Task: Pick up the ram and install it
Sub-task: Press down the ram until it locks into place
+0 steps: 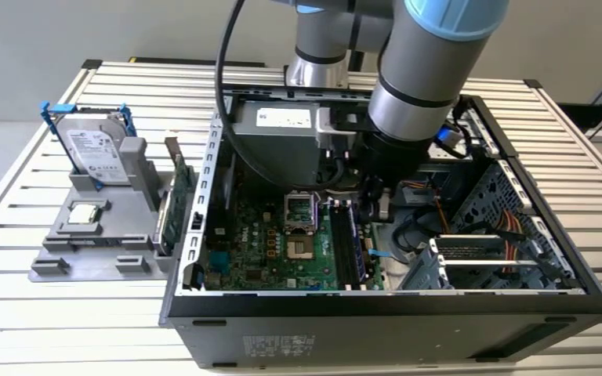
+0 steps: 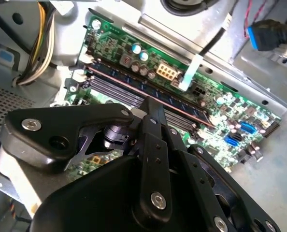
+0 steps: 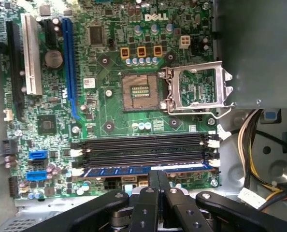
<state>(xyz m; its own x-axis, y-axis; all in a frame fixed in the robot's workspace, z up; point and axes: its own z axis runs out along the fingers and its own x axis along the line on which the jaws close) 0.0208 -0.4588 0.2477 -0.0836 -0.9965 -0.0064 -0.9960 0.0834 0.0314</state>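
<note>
Four memory slots [image 3: 143,150] lie side by side on the motherboard [image 3: 109,87], and the ram [image 3: 148,170], a bluish stick with small dark chips, sits in the one nearest the gripper [image 3: 158,176]. Going across the exterior view from its left: a grey fixture [image 1: 97,235] on the slatted counter [image 1: 29,313] carries a hard drive in a blue frame [image 1: 97,149] and a green card [image 1: 181,200] standing on edge; then comes the open computer case [image 1: 385,309] with the motherboard on its floor; then the arm reaches down into the case near the memory slots, with the drive cage and cables on the exterior view's right. In both wrist views the gripper's fingers [image 3: 153,181] are drawn together to a narrow gap right at the ram's upper edge, about mid-length; whether they pinch the stick or just press on it I cannot tell. In the second wrist view the ram [image 2: 148,89] runs level along its slot, which suggests it is already placed. To do this step well, I judge, pressure should be straight down and even along the stick, so both end latches [image 3: 212,164] close and neither end rides high
</note>
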